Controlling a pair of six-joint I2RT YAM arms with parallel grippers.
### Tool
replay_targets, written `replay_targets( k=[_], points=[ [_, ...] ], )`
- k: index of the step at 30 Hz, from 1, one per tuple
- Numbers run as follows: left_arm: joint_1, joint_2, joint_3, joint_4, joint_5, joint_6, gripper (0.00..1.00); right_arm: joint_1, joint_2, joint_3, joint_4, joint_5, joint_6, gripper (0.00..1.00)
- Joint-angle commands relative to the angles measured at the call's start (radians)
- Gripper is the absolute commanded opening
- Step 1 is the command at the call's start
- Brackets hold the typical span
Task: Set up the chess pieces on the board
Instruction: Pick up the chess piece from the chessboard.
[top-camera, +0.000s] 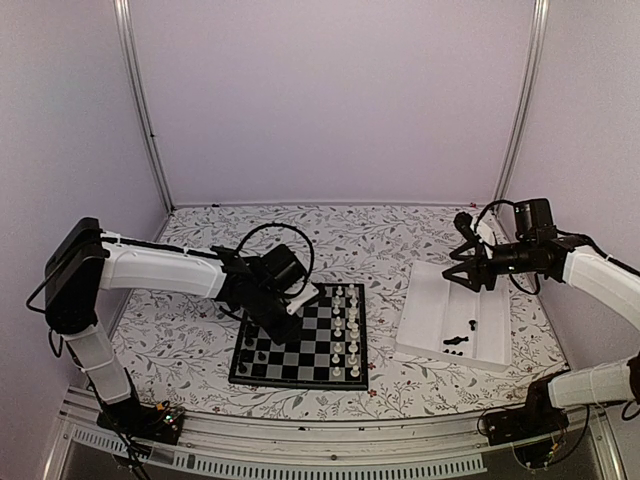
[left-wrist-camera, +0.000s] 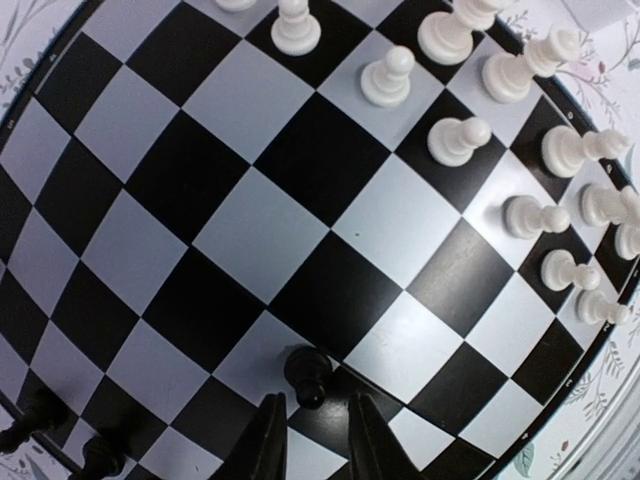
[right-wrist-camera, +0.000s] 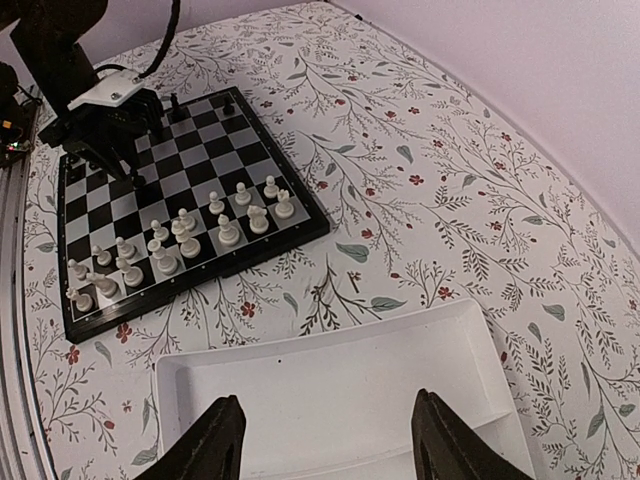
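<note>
The board (top-camera: 318, 352) lies at the table's middle, with white pieces along its right side and a few black chess pieces (top-camera: 250, 346) on its left side. My left gripper (top-camera: 288, 312) hovers low over the board's left part. In the left wrist view a black pawn (left-wrist-camera: 306, 374) stands on the board (left-wrist-camera: 250, 230). Its head is level with the tips of my left gripper (left-wrist-camera: 316, 398), with a gap on each side. My right gripper (top-camera: 464, 280) hangs open over the white tray (top-camera: 430, 300). A few black pieces (top-camera: 456, 343) lie in the tray's near end.
White pieces (left-wrist-camera: 460, 138) fill the board's far rows in the left wrist view, and two black pieces (left-wrist-camera: 30, 422) stand at the near left. In the right wrist view, the tray's floor (right-wrist-camera: 330, 380) shows between the fingers, with the board (right-wrist-camera: 250, 160) beyond.
</note>
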Motion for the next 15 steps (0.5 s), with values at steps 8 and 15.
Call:
replay_targets(
  k=[8, 15],
  points=[
    [-0.011, 0.016, 0.031, 0.042, -0.031, -0.011, 0.14, -0.002, 0.027, -0.006, 0.010, -0.022, -0.007, 0.60],
    [-0.009, -0.029, 0.014, 0.004, -0.037, -0.031, 0.08, -0.001, 0.035, -0.006, 0.003, -0.024, -0.013, 0.60]
  ],
)
